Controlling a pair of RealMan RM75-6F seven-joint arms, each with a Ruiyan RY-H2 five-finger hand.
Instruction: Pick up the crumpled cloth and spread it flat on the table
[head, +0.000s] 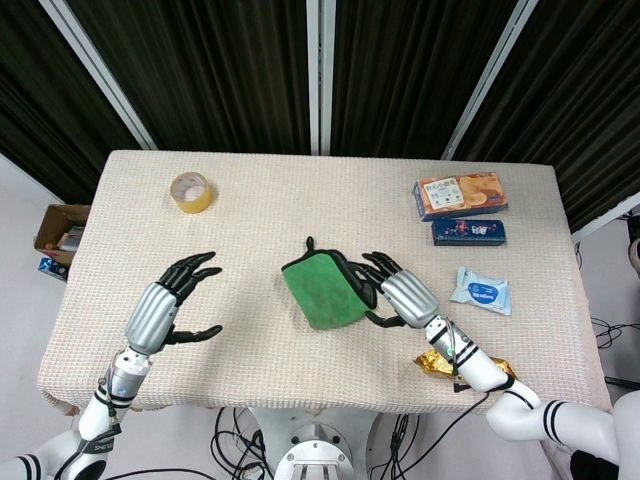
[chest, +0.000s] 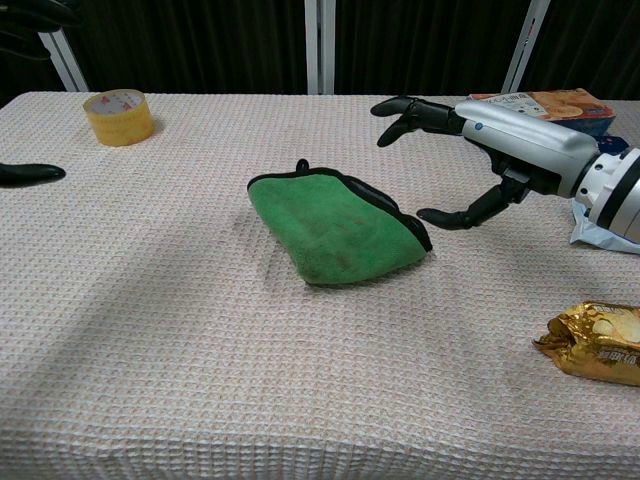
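Note:
A green cloth with a black edge (head: 324, 289) (chest: 338, 232) lies folded over in a lump at the middle of the table. My right hand (head: 398, 290) (chest: 495, 150) hovers just right of it with fingers spread, holding nothing; the thumb tip is close to the cloth's right edge without touching it. My left hand (head: 172, 299) is open over the table's left part, well clear of the cloth. In the chest view only its dark thumb shows at the left edge and some fingers at the top left corner.
A roll of yellow tape (head: 190, 191) (chest: 119, 116) stands at the back left. At the right are an orange-blue biscuit box (head: 459, 195), a dark blue box (head: 468, 232), a wipes pack (head: 482, 290) and a gold snack bag (chest: 597, 343) near the front edge.

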